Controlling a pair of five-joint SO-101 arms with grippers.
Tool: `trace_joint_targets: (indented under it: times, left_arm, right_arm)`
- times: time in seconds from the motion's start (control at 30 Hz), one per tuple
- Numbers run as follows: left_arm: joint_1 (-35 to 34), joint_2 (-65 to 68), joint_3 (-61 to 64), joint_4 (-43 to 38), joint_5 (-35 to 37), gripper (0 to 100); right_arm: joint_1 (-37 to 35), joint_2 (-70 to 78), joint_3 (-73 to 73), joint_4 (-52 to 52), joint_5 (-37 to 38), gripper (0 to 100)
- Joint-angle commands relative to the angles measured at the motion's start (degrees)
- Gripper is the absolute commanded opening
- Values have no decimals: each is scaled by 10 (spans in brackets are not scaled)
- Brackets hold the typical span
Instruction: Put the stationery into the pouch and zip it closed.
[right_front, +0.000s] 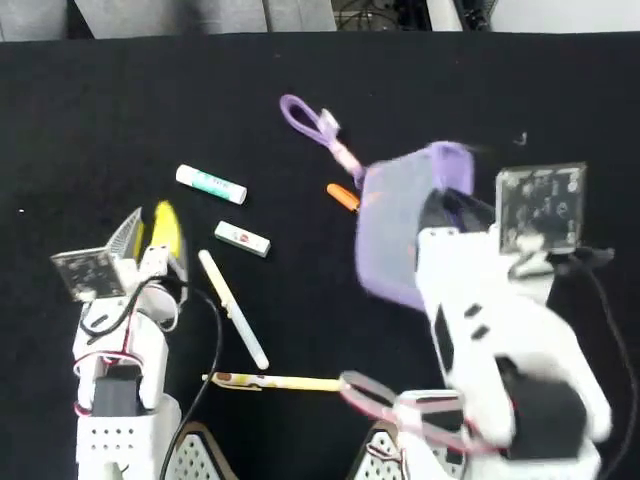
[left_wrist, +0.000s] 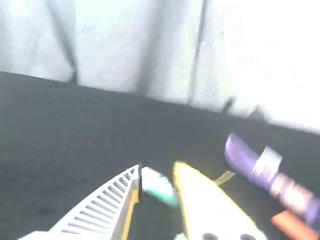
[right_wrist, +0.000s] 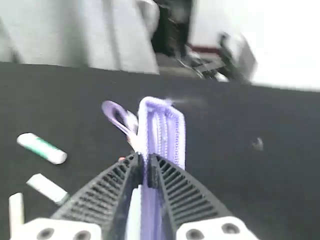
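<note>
Lying nearest the robot, the yellow pencil (right_front: 275, 381) and the white pen (right_front: 232, 310) were judged light, rigid and prone to rolling; each was best pinched at mid-length. Farther out, the eraser (right_front: 242, 239) and the glue stick (right_front: 210, 183) appeared short and stiff, suited to a grasp across the narrow side. The left gripper (right_front: 148, 232) hung just beside these items, jaws parted and gripping nothing. The right gripper (right_wrist: 147, 167) was clamped on an edge of the purple pouch (right_front: 390, 230), the fabric standing up from its jaws. The pouch looked soft and limp, likely to sag and fold; a hold near the zip opening was judged advisable. An orange item (right_front: 343, 197) lay just beside the pouch, and the wrist loop (right_front: 303, 117) trailed beyond.
</note>
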Motion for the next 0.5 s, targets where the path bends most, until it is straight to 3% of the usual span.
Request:
trace_joint_targets:
  times: [0.0, 0.1, 0.3, 0.47]
  left_arm:
    - [39, -1, -40, -5, 149, 294]
    - [43, -1, -59, 22, 178, 289]
    - [61, 18, -80, 25, 171, 289]
    - [109, 161, -162, 25, 131, 289]
  right_arm:
    - [-55, -7, -146, 101, 33, 11]
    - [-61, -7, -201, 170, 60, 11]
    - [-61, -7, -218, 235, 88, 11]
    - [-60, -7, -218, 236, 84, 11]
